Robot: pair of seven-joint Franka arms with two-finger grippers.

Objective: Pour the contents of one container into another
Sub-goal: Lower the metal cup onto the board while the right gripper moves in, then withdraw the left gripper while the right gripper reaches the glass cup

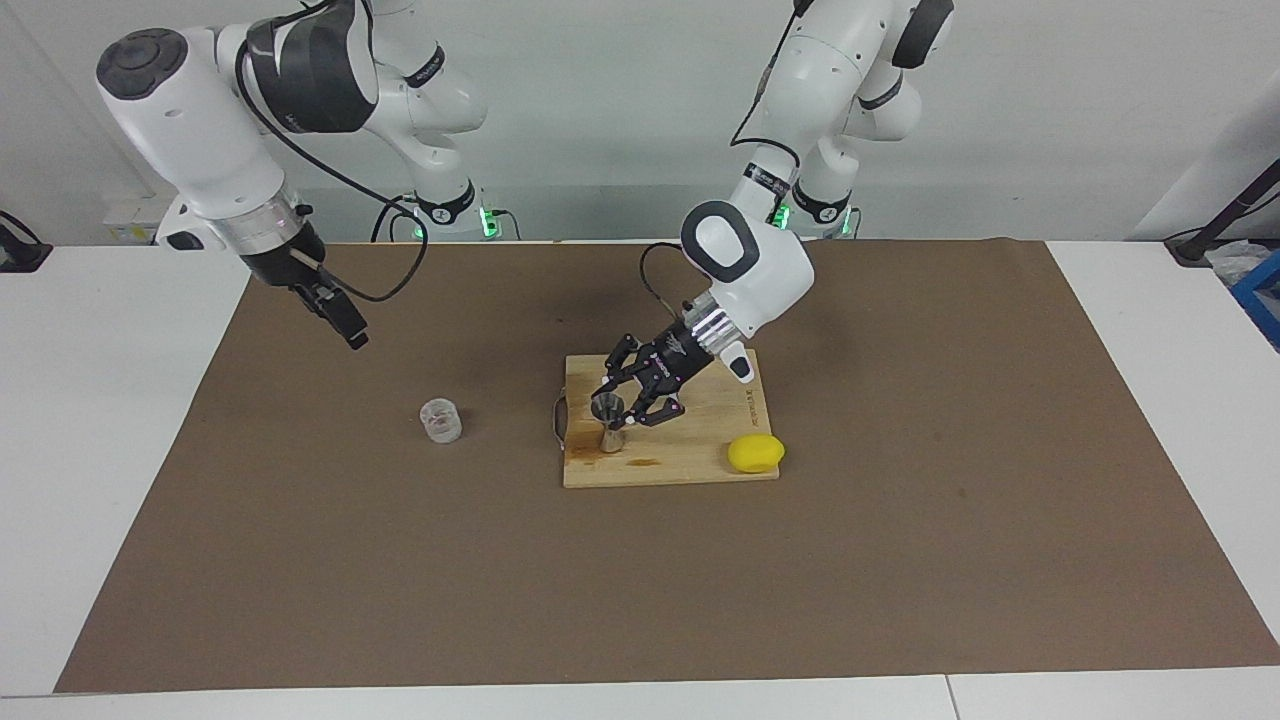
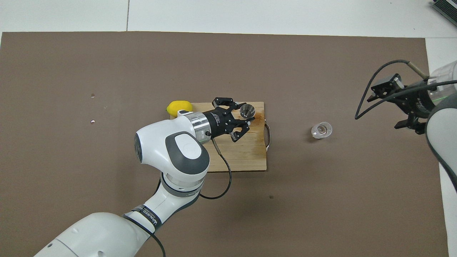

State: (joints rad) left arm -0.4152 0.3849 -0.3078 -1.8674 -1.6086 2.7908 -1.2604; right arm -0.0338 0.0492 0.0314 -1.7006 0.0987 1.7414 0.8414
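The metal jigger [image 1: 610, 424] is being gripped around its wide upper cup by the left gripper [image 1: 622, 413], whose fingertips are closed on it. The jigger is being kept upright on the wooden cutting board [image 1: 690, 462], at the corner nearest the board's handle and the clear cup [image 1: 440, 420]. A lemon [image 1: 755, 453] is lying on the board's other end, toward the left arm's end of the desk.

The clear cup is standing alone on the brown mat [image 1: 900, 520], well apart from the board, toward the right arm's end of the desk. The right gripper [image 1: 335, 310] is being held in the air over the mat, between that cup and the mat's corner by the right arm's base, with its jaws spread and nothing in them.

The step in hand is judged to be steadying the receiver while the cup is fetched. It would be done well if the jigger is kept level and still, and if the cup is taken low around its wall, so that its rim stays free for pouring.

The left arm is being reached down and forward, forearm slanted steeply toward the board. The right arm is being bent at the elbow, its wrist angled down toward the cup.
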